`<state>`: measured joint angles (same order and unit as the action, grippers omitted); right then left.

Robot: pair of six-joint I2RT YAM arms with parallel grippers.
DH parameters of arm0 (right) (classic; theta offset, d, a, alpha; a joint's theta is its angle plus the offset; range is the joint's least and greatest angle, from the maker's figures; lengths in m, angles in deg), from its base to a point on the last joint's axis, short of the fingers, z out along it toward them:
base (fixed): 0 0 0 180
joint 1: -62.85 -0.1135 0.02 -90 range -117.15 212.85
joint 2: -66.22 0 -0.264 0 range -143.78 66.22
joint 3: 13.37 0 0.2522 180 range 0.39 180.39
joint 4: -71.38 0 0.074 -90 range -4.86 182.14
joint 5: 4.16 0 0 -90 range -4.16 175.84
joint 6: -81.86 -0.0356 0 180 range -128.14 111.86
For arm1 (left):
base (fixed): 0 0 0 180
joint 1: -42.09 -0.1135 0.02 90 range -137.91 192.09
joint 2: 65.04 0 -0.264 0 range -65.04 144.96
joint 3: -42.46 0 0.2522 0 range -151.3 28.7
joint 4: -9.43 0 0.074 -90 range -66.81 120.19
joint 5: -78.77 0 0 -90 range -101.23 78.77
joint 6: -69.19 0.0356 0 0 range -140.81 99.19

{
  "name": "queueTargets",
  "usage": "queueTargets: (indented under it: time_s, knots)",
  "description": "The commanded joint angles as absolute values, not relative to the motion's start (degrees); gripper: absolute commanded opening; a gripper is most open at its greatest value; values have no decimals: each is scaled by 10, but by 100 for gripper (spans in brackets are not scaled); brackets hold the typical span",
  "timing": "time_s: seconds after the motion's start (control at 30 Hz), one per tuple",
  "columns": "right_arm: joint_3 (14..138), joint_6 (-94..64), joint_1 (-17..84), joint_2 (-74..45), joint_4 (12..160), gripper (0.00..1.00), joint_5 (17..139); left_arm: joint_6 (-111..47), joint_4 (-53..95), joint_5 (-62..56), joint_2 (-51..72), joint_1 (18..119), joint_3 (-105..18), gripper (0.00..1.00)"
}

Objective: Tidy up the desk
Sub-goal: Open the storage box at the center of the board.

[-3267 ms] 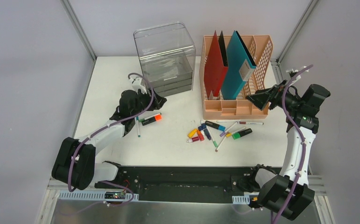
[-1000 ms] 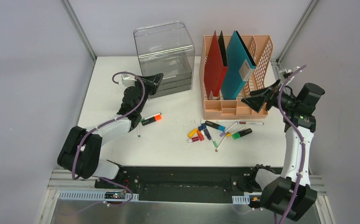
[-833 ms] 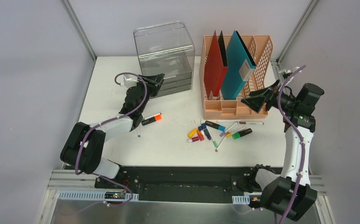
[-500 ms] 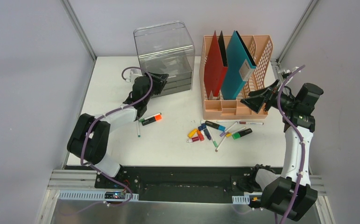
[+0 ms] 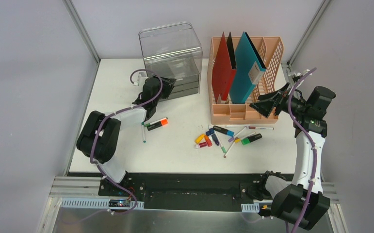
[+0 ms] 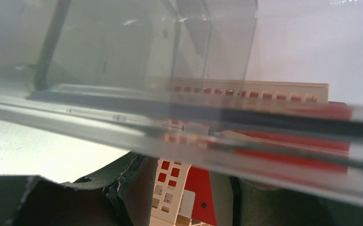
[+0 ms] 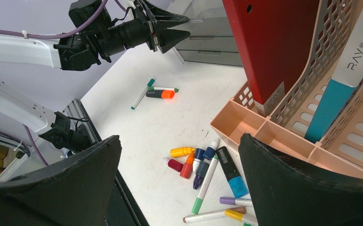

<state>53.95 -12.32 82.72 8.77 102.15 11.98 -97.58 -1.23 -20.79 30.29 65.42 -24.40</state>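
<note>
2 arms reach over the table (image 5: 111, 90), which lies below both hands. Our left arm stretches low and forward. Its left hand (image 5: 168, 82) is level, with fingers partly apart and gripping nothing, their tips at the clear drawer box (image 5: 170, 48). Our right arm stands bent. Its right hand (image 5: 256, 103) is spread wide and empty beside the peach file rack (image 5: 228, 116), with scattered markers (image 5: 214, 137) below.
</note>
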Motion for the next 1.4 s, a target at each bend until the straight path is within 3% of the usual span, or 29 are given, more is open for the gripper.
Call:
queueTargets:
  time_s: [0.0,0.47,0.5,0.57,0.63,0.7,1.07,1.37]
  knots:
    - [539,-106,823,91,1006,99,107,-978,-27,-238,317,660,-271,42]
    - [541,-101,823,94,1013,99,106,-995,-135,-276,344,660,-230,38]
    - [541,-101,823,94,1012,99,106,-996,-138,-279,343,660,-228,35]
    - [542,-100,823,94,1012,99,106,-996,-150,-284,345,660,-221,17]
    - [542,-100,823,94,1013,99,106,-996,-166,-287,347,660,-214,5]
    - [542,-100,823,95,1013,99,105,-997,-173,-286,347,660,-209,0]
    - [542,-100,823,95,1014,99,104,-1002,-246,-234,323,660,-175,0]
    - [550,-73,815,98,1037,99,103,-1000,-241,-220,227,660,-106,0]
